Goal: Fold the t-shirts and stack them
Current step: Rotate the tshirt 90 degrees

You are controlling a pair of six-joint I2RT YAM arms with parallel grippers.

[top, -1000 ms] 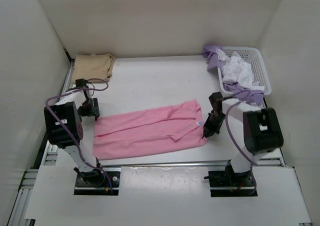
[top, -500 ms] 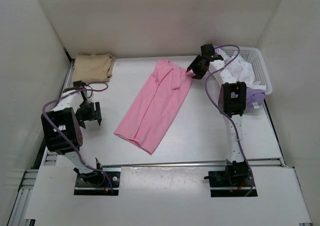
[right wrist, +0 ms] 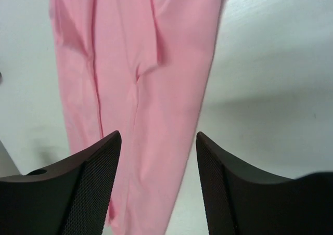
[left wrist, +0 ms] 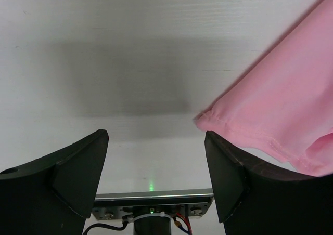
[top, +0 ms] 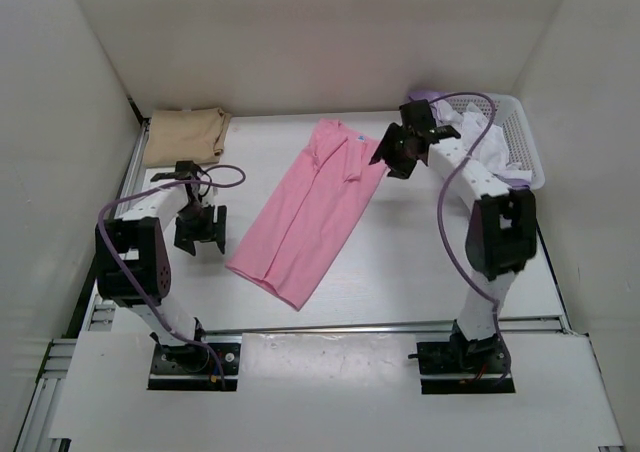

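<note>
Top external, pink t-shirt (top: 305,217): lies diagonally across tabletop (top: 420,257) centre.
Left gripper (top: 199,242): apart, empty.
Right gripper (top: 389,164): apart, over shirt's far end.

1. pink shirt (left wrist: 281,100), left wrist view: only one hemmed corner shows, the rest cut by the right edge.
2. pink shirt (right wrist: 140,89), right wrist view: runs off the top and bottom edges, slightly blurred.
3. lavender shirt (top: 425,96): mostly buried under the white shirt (top: 488,144) in the basket (top: 528,142).
4. basket, near-left rim: hidden behind the right arm (top: 472,170).
</note>
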